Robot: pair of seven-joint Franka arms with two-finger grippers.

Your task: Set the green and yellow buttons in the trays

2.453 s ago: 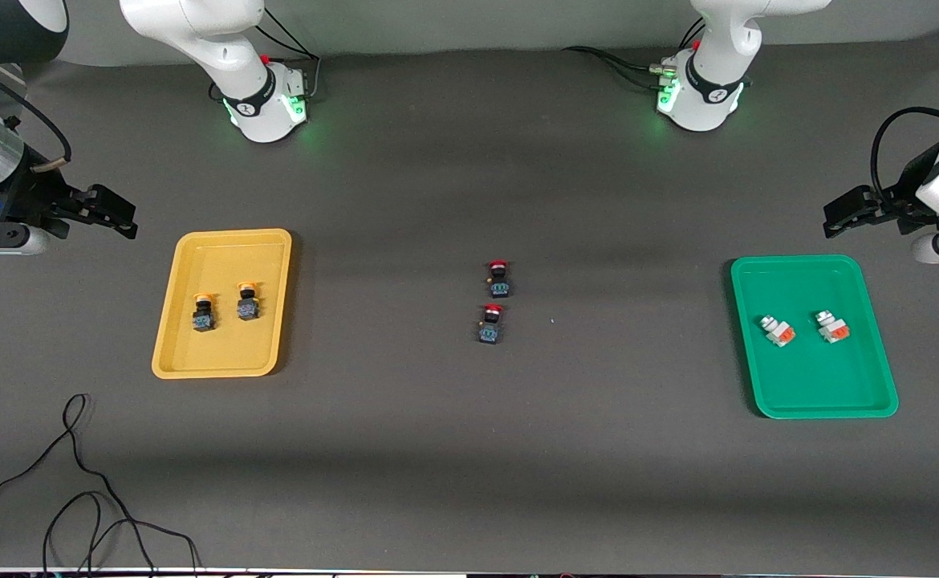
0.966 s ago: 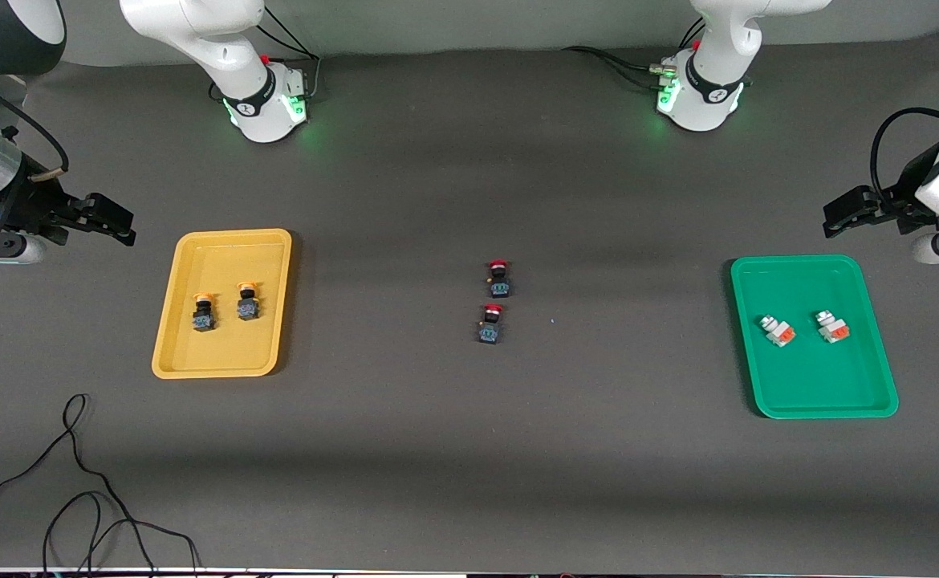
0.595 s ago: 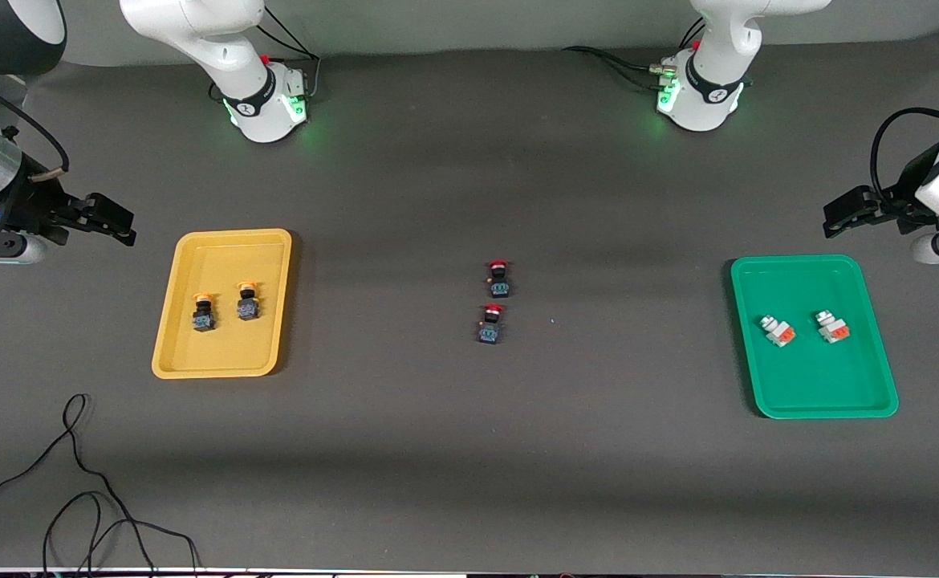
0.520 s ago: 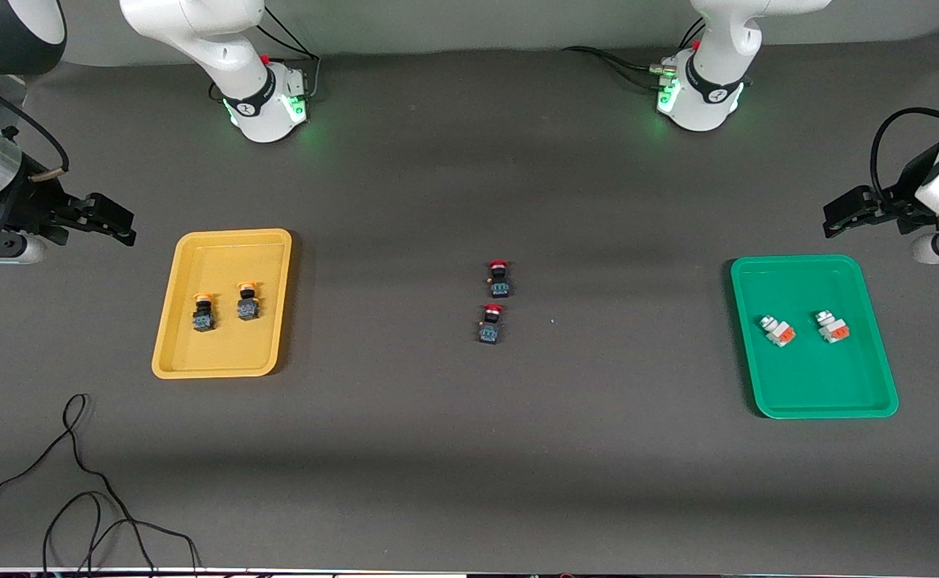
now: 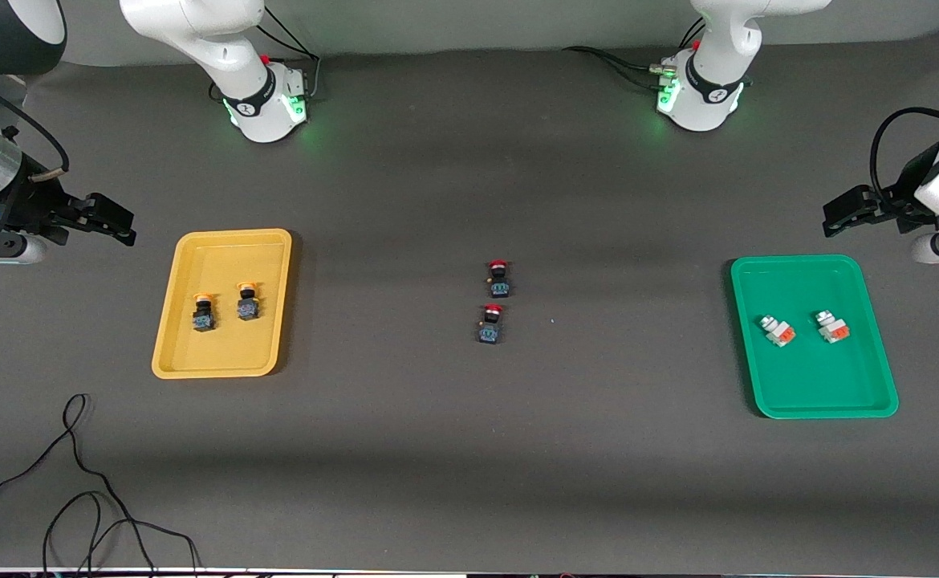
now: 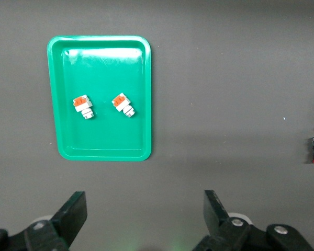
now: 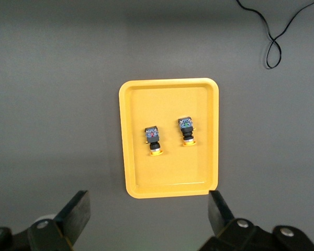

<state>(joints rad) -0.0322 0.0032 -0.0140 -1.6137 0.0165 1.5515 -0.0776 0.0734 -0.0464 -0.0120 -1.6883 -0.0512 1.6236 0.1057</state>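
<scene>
Buttons sorted, as we see them.
Two yellow-capped buttons (image 5: 225, 307) lie in the yellow tray (image 5: 189, 365), two white-and-orange buttons (image 5: 805, 328) in the green tray (image 5: 806, 406); our left gripper (image 5: 837, 217) and right gripper (image 5: 108, 217) hang wide apart, empty, beside the trays.

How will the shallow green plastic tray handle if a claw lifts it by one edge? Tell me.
The shallow green plastic tray looks thin, so probably light and slightly flexible. Lifted by one edge, it would likely tilt, and the two loose white-and-orange buttons may slide.
</scene>
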